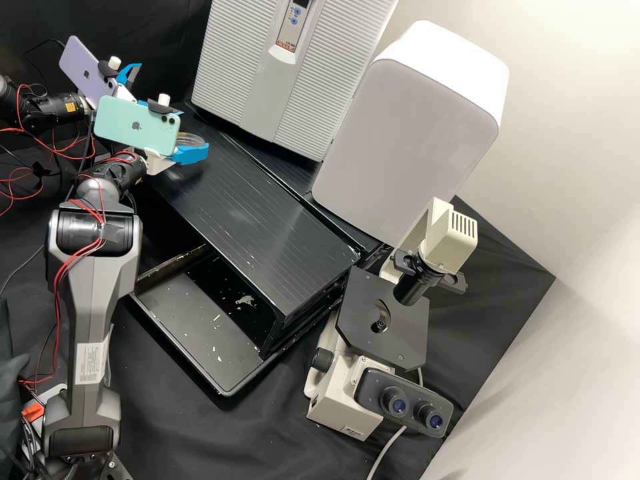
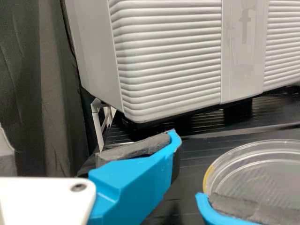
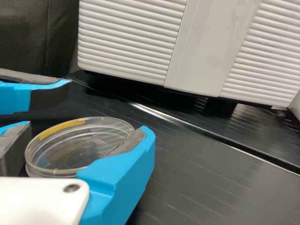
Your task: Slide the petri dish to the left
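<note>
Your right claw [image 3: 86, 132] is closed, with the petri dish [image 3: 75, 145] between its blue fingers and one pad at the rim (you cannot tell whether it presses). The dish lies flat on the ridged black slab [image 1: 253, 220], at the upper left of the high view. Being round, it has no long axis, but a yellow strip on its rim sits on the side toward your left claw [image 2: 187, 168]. That claw, open and holding nothing, is just beside the dish, up and left of it in the high view. The ribbed white appliance [image 1: 293, 67] stands close behind both. The high view also takes in the bench's far side: a smooth white box [image 1: 413, 127], a microscope [image 1: 387, 333] and a black tray [image 1: 193, 333] flecked with white.
</note>
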`<state>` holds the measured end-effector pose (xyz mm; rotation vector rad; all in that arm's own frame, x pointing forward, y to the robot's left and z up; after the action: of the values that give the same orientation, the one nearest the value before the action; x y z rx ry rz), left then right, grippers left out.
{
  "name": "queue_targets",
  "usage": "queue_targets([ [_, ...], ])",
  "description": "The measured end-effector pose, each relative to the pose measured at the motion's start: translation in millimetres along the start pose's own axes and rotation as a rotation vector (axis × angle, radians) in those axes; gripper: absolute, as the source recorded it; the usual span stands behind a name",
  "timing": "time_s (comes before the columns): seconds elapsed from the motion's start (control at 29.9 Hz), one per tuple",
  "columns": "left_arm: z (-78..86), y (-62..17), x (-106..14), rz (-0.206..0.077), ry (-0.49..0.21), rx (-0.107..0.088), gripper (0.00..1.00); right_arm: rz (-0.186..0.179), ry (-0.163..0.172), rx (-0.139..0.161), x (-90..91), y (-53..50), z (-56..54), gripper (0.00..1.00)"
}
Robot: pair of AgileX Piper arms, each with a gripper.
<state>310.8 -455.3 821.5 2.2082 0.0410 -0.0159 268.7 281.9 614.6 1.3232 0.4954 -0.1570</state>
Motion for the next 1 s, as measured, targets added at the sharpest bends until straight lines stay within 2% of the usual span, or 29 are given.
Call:
queue_targets([
  [0.27, 0.0, 0.0, 0.0, 0.0, 0.0, 0.0, 1.0, -0.002, -0.002, -0.002, 2.5, -2.2, 0.0, 0.0],
  [0.3, 0.0, 0.0, 0.0, 0.0, 0.0, 0.0, 1.0, -0.002, -0.002, -0.002, 2.5, -2.2, 0.0, 1.0],
  [0.57, 0.0, 0.0, 0.0, 0.0, 0.0, 0.0, 1.0, -0.002, 0.005, -0.021, 1.6, -3.2, -1.7, 1.0],
  [0.67, 0.0, 0.0, 0.0, 0.0, 0.0, 0.0, 1.0, -0.016, 0.008, -0.03, 1.6, -4.5, -2.0, 1.0],
  [0.9, 0.0, 0.0, 0.0, 0.0, 0.0, 0.0, 1.0, -0.016, 0.012, -0.036, 1.6, -4.5, -2.3, 1.0],
  [1.0, 0.0, 0.0, 0.0, 0.0, 0.0, 0.0, 1.0, -0.011, 0.023, -0.066, 0.9, -5.8, -1.2, 1.0],
])
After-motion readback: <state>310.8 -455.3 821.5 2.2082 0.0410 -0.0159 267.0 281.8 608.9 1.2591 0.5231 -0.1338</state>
